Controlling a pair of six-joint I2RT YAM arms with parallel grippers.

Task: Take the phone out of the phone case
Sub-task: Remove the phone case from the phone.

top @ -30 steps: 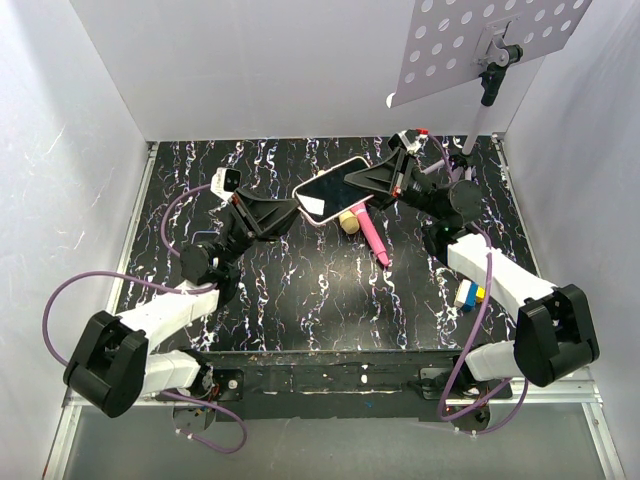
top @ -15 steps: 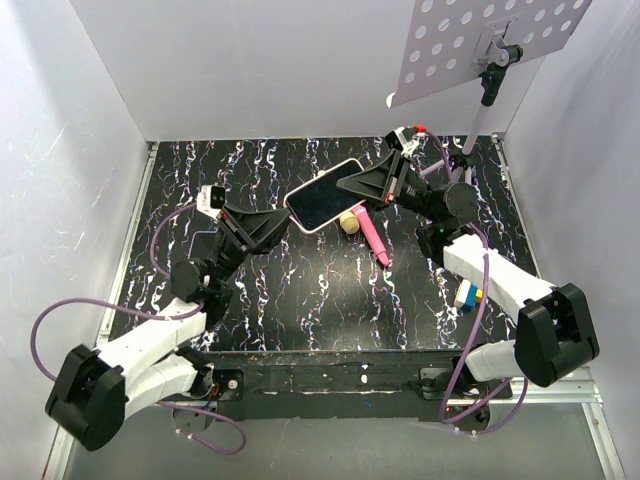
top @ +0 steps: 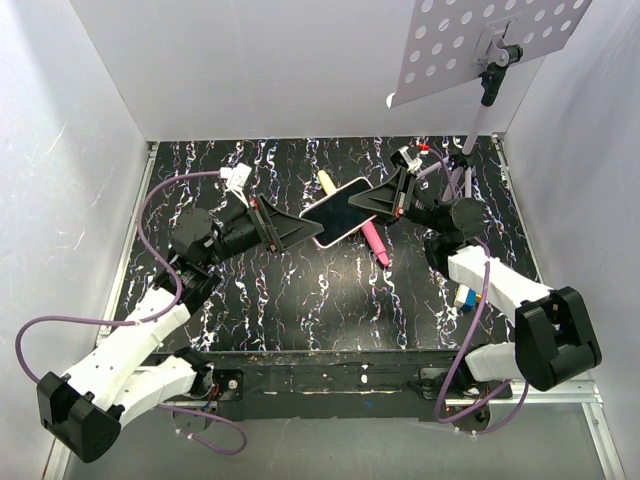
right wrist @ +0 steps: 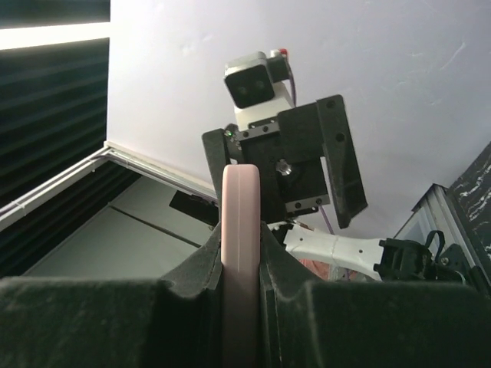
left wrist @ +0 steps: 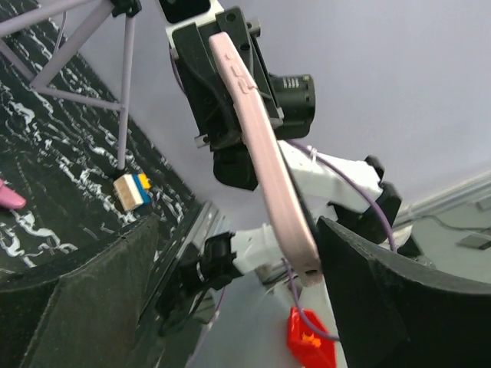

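The phone (top: 338, 210), black screen up, hangs in the air over the middle of the table, still inside the salmon-pink phone case (left wrist: 265, 161). My right gripper (top: 362, 203) is shut on the case's right end. In the right wrist view the case's edge (right wrist: 241, 222) stands upright, pinched between both pads at my right gripper (right wrist: 242, 287). My left gripper (top: 308, 228) is open at the case's left end. In the left wrist view my left gripper (left wrist: 238, 307) shows wide-apart fingers, and the case's tip lies close to the right-hand one (left wrist: 399, 307).
A pink marker (top: 376, 243) lies on the black marbled table under the phone's right end, and a yellow stick (top: 325, 182) lies behind it. Small coloured blocks (top: 462, 296) sit by the right arm. A perforated plate on a stand (top: 480, 40) rises at the back right. White walls enclose the table.
My left gripper has opened, letting go of the case's left end. The phone has shifted slightly right and toward me in the right gripper, and now covers the cork-like piece.
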